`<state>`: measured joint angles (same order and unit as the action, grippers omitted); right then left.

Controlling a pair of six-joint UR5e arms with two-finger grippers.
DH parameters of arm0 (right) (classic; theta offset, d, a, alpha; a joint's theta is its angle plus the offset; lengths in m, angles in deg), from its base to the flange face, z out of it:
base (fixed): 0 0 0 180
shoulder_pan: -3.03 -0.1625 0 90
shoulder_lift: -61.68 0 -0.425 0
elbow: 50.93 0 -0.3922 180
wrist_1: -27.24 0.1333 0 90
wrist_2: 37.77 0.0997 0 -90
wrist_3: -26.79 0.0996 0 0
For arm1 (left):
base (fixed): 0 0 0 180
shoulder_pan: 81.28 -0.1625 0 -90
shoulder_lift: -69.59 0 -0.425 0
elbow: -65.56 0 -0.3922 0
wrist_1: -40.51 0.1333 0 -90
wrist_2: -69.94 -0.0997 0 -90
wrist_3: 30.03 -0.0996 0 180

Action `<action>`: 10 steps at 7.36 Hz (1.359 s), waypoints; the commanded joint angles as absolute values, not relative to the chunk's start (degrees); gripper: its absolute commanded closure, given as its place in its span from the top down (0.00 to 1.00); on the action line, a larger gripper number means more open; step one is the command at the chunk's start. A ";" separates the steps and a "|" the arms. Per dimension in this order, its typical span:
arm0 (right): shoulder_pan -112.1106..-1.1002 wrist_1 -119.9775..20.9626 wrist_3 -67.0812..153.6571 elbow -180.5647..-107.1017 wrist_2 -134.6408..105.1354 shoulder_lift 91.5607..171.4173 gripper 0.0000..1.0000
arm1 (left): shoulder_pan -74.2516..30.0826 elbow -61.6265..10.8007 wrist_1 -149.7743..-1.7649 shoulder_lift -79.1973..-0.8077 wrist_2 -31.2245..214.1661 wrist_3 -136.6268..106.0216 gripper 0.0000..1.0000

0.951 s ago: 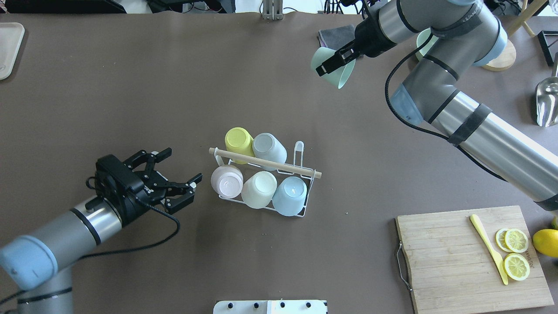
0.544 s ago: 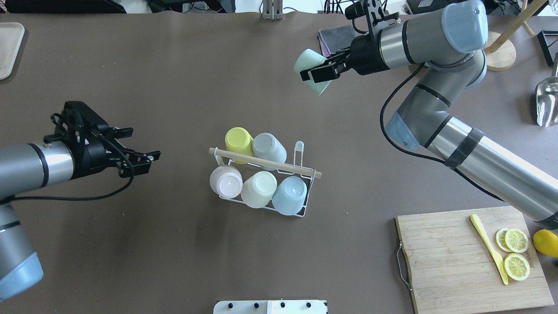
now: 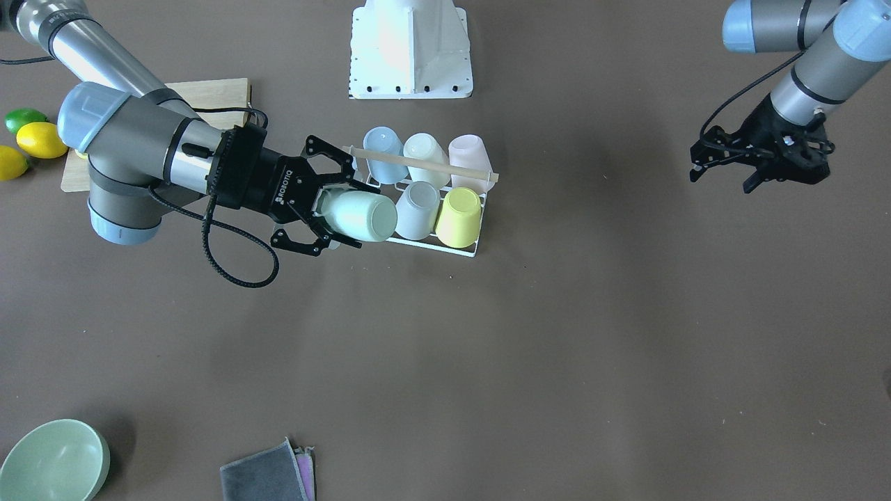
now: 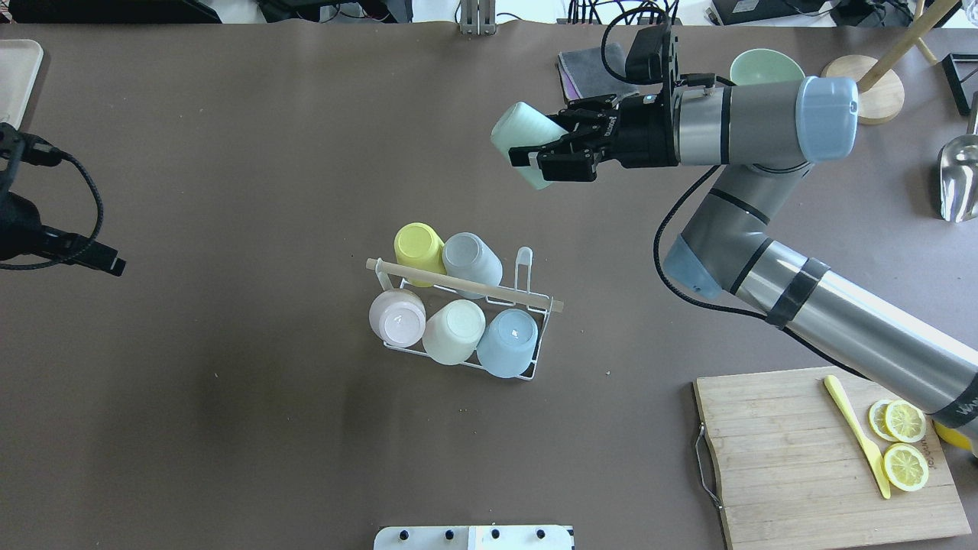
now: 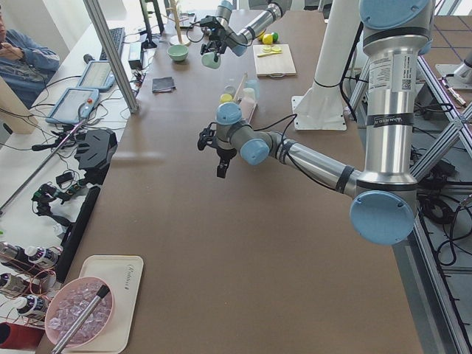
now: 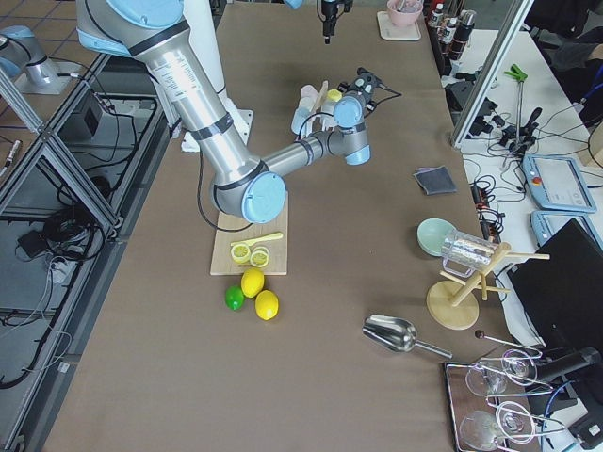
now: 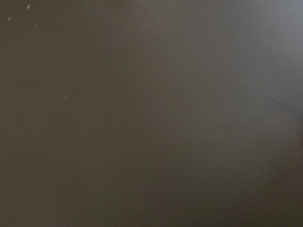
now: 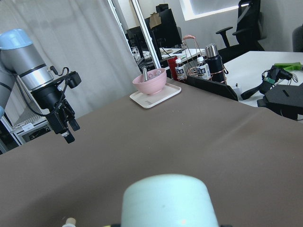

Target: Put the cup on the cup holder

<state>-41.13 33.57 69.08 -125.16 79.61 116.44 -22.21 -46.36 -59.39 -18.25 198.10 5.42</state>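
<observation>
Arms first: the right gripper (image 4: 546,149) is nearer, clamped on the mint cup (image 4: 516,134), held aloft on its side, base leading. The cup holder (image 4: 465,285) lies toward the robot and leftward, one far-corner prong (image 4: 523,263) bare. Since earlier the cup has swung left; the left gripper (image 3: 720,177), spread open, has withdrawn.

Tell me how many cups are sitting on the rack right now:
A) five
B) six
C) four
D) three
A: the cup holder carries the yellow cup, grey cup, pink cup, cream cup and blue cup. The mint cup is in the right gripper, away from the rack.
</observation>
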 commanded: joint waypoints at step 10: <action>-29.76 46.57 65.02 -121.15 67.52 118.81 0.00 | 11.77 -44.05 -22.52 -13.14 203.86 5.39 0.99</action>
<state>-29.94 45.96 65.07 -121.51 67.53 118.69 8.75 -44.36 -16.23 -15.74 201.46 5.41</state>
